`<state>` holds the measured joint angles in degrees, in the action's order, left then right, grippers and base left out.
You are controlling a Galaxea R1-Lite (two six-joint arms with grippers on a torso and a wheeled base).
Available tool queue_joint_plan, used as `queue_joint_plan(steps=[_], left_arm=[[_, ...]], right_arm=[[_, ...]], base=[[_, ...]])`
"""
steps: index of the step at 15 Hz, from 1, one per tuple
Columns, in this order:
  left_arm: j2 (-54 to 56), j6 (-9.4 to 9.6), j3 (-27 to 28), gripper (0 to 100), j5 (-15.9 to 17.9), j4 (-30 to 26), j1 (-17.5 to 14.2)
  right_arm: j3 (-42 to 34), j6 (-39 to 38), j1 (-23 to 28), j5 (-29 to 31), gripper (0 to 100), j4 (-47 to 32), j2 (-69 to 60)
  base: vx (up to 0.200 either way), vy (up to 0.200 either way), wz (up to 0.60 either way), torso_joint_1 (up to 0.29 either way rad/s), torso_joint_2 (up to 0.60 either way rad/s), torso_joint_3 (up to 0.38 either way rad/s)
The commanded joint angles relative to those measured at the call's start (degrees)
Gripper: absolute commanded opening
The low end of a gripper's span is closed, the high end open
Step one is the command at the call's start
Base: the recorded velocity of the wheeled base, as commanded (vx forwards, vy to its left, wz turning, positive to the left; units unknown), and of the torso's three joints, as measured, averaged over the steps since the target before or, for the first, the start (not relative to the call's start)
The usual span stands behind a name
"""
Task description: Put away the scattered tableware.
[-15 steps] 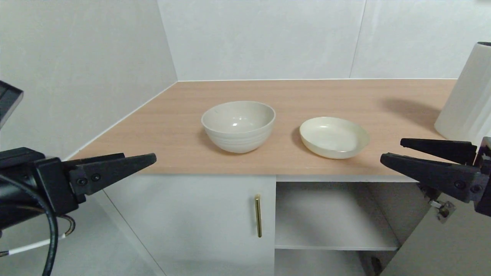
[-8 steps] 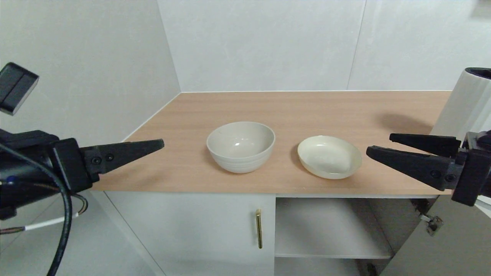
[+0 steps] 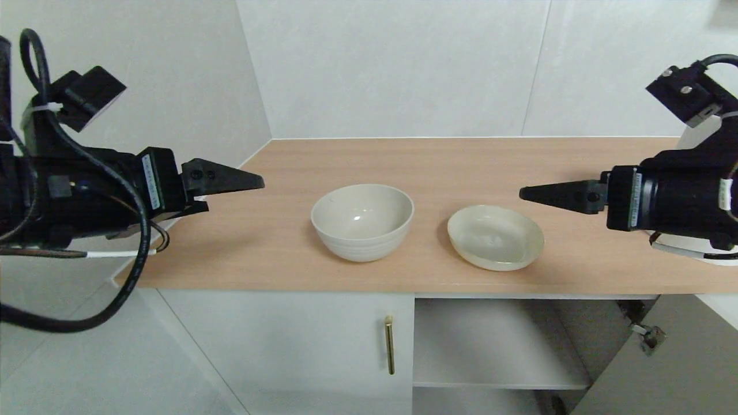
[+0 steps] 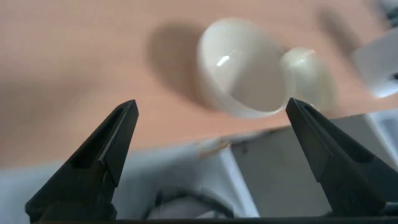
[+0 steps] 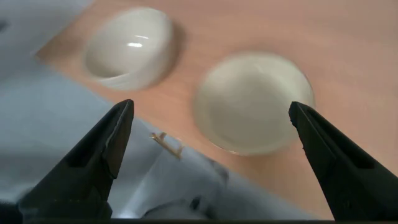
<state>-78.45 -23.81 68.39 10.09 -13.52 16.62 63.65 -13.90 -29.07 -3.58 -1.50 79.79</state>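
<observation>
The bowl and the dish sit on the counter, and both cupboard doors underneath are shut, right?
No. In the head view the right cupboard door is open; only the left door is shut. The bowl and dish do sit on the counter.

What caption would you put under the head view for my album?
Left gripper and right gripper, both open, flank a bowl and a dish on a counter above an open cabinet.

A kitchen, by the light wooden countertop (image 3: 461, 161) and white tiled walls (image 3: 392, 63) beyond the left claw (image 3: 253, 185) and the white, brass-handled cupboard door (image 3: 288, 346) below it.
</observation>
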Motion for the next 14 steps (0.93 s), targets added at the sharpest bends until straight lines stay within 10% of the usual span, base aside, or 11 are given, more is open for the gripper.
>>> queue_joint_plan(steps=[1, 4, 8, 14], left_arm=[[-4.96, -2.91, 4.21, 100, -0.34, -1.69, 0.26], [-10.41, -8.71, 13.70, 100, -1.13, -9.86, 0.61], [-19.11, -8.71, 15.72, 100, -15.19, -12.41, 6.15], [-23.59, -10.12, 15.28, 100, -15.89, -7.57, 8.96]], right_arm=[[7.54, -2.80, 0.07, 7.19, 100, -5.44, 7.75], [8.07, -2.89, -0.28, 11.76, 100, -5.97, 8.54], [8.69, -3.07, -0.28, 16.06, 100, -5.88, 10.65], [8.77, -3.07, -0.28, 16.33, 100, -5.53, 10.74]], base=[[0.000, 0.000, 0.00, 0.000, 0.00, 0.000], [0.000, 0.000, 0.00, 0.000, 0.00, 0.000], [0.000, 0.000, 0.00, 0.000, 0.00, 0.000], [0.000, 0.000, 0.00, 0.000, 0.00, 0.000]])
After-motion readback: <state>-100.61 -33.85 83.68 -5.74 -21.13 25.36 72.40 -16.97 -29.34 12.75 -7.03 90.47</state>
